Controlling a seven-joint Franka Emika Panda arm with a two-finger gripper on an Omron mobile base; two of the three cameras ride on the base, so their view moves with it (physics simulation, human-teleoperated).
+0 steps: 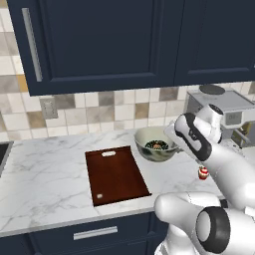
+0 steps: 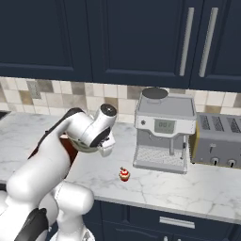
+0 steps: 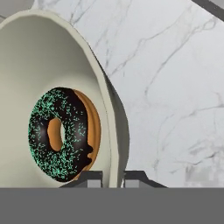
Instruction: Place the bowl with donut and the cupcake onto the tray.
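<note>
The bowl (image 1: 157, 144) is seen on the marble counter (image 1: 45, 174), just to the right of the tray (image 1: 115, 175), near its far right corner; it cannot be told whether the two touch. The tray lies flat with its near short edge close to the counter's front edge, and its dark surface is bare. In the hand view the gripper (image 3: 113, 179) is closed on the rim of the bowl (image 3: 57, 78): one finger (image 3: 89, 178) is inside the wall and the other outside, with the rim pinched between them. The donut (image 3: 63, 133) is seen inside the bowl, lying on its floor, icing side toward the camera.

The cupcake (image 1: 202, 173) stands upright alone on the counter, in front of the bowl and to its right, apart from it and partly beside the arm in the left base view. Bare marble is seen all around the cupcake (image 2: 124, 174) in the right base view.

The right base view gives what the left one hardly shows: a coffee machine (image 2: 164, 132) stands against the tiled wall to the right of the bowl, and a toaster (image 2: 217, 140) stands just beside it. In this view the bowl is mostly hidden by the arm, and the tray is only a dark strip behind it. A wide stretch of free counter to the left of the tray is seen in the left base view.
</note>
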